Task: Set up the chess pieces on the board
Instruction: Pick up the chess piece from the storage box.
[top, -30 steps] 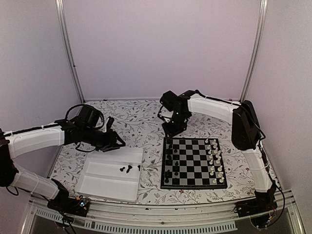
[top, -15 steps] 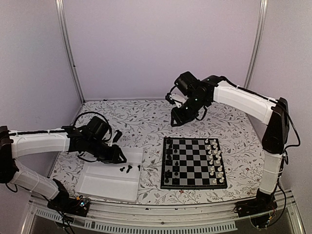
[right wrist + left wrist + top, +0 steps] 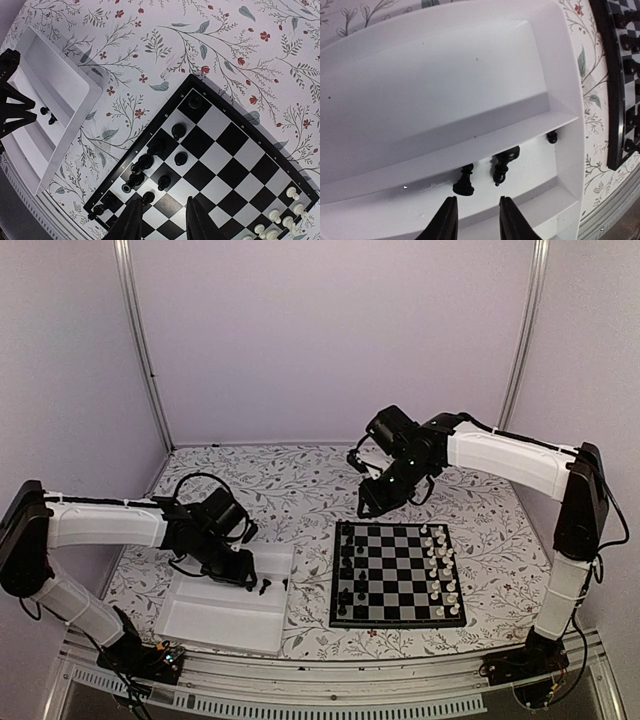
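Three black chess pieces lie in the white tray (image 3: pixel 445 90): a pawn (image 3: pixel 464 181) on its side, a toppled piece (image 3: pixel 504 162) and a small one (image 3: pixel 552 136) by the tray wall. My left gripper (image 3: pixel 476 212) hovers open just short of the pawn and the toppled piece, with nothing between its fingers. In the top view it (image 3: pixel 240 575) hangs over the tray's middle compartment. Several black pieces (image 3: pixel 150 165) stand on the board's (image 3: pixel 240 150) left columns. High over the board's far-left part, my right gripper (image 3: pixel 162 212) is open and empty.
White chess pieces (image 3: pixel 440 560) line the board's (image 3: pixel 400 585) right columns. The tray (image 3: pixel 215 615) sits left of the board on a floral tablecloth (image 3: pixel 290 490). Metal frame posts rise at the back corners, and a rail runs along the near edge.
My left gripper has moved nearer and lower, from the far rim of the tray to above the pieces in it, narrowing a little. My right arm has lifted off the board's far-left corner.
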Tool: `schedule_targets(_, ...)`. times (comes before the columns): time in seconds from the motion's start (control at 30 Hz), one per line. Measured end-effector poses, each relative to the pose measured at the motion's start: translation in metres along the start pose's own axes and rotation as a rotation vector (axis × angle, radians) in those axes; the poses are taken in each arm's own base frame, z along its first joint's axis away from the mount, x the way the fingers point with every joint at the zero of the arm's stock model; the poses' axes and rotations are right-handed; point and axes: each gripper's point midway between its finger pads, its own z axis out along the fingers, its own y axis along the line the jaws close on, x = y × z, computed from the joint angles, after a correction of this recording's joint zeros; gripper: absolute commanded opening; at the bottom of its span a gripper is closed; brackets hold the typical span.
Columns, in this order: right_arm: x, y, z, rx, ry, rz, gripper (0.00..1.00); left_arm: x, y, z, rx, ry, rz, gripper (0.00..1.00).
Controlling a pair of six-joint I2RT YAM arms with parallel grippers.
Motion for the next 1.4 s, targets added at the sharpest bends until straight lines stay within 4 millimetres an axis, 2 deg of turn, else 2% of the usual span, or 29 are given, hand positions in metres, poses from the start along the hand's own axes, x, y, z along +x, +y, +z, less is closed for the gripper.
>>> schedule_targets(0.33, 0.001, 0.004, -0.009, -0.018, -0.028, 0.009, 0.32, 0.018, 0.012, 0.024, -0.054, 0.113, 0.041, 0.32)
schedule_targets(0.7, 0.001, 0.004, -0.008, -0.02, -0.03, 0.012, 0.32, 0.008, 0.008, 0.029, -0.057, 0.114, 0.078, 0.26)
schedule_targets(0.93, 0.001, 0.004, -0.008, -0.02, -0.03, 0.012, 0.32, 0.009, 0.009, 0.03, -0.063, 0.12, 0.094, 0.18)
schedule_targets(1.13, 0.0, 0.004, -0.008, -0.021, -0.034, 0.012, 0.32, 0.01, 0.01, 0.029, -0.069, 0.132, 0.101, 0.22)
schedule_targets(1.4, -0.002, 0.006, -0.008, -0.033, -0.039, 0.01, 0.32, 0.01, 0.011, 0.029, -0.08, 0.142, 0.106, 0.11)
